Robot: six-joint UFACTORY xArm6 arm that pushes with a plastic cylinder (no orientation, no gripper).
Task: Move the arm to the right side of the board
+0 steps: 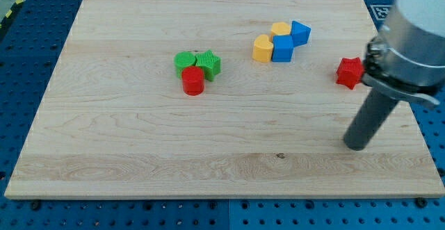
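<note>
My tip (356,145) stood on the worktop (139,153) at the view's right, below the red star block (349,72), a stiff rod tool with nothing to pinch, nothing needing hold.

A single camera looks steeply down on the wooden surface (139,140) from beyond its bottom edge, facing its far edge. It stands far enough back that nearly the whole surface shows, edged by blue matting (42,21).
</note>
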